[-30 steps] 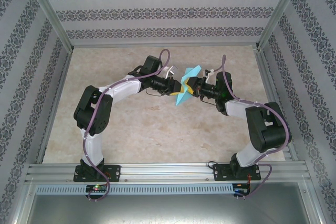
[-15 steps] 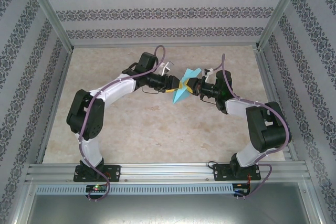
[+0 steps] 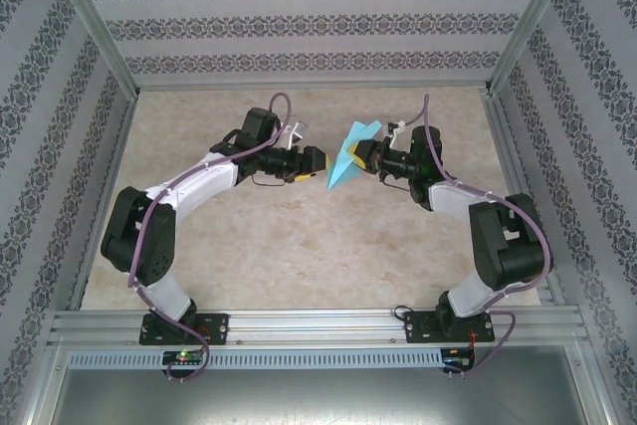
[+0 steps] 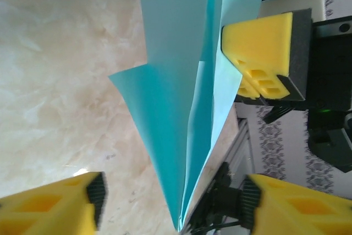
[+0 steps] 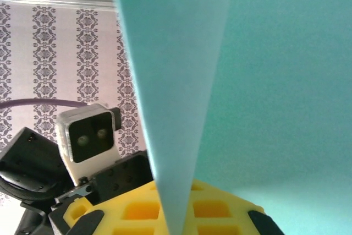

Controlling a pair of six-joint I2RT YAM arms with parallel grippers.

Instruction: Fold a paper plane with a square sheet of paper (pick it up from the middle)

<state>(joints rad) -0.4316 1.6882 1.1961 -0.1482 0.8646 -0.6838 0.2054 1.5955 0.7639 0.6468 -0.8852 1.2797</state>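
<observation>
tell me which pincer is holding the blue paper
The right pincer: it is shut on the folded blue paper. The left pincer sits open beside it, not touching.

Open table (image 3: 299,246) below paper plane (image 3: 344,166)

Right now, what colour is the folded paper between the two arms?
Plain turquoise blue; the paper shows best in the left wrist view.
</observation>
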